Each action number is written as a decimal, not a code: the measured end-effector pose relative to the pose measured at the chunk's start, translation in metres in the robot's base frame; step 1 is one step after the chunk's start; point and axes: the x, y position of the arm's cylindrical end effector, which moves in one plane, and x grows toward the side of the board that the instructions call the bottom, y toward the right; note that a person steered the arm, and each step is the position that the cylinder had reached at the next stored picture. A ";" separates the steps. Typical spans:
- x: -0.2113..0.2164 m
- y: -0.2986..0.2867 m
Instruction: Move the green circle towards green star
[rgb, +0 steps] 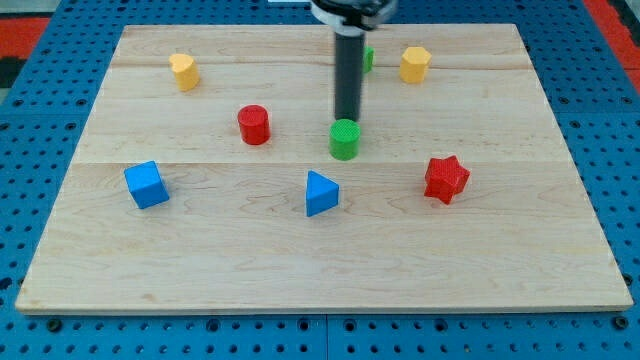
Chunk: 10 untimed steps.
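Camera view: my tip (347, 120) touches the green circle (344, 139) from the view's top on the desk (300, 250); the green star (368, 58) sits half hidden behind the rod.

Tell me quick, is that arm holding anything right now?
No gripper: my tip holds nothing, sitting just behind the green circle, on the side toward the view's top.
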 end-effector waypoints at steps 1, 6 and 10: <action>0.003 0.029; 0.010 -0.109; -0.012 -0.094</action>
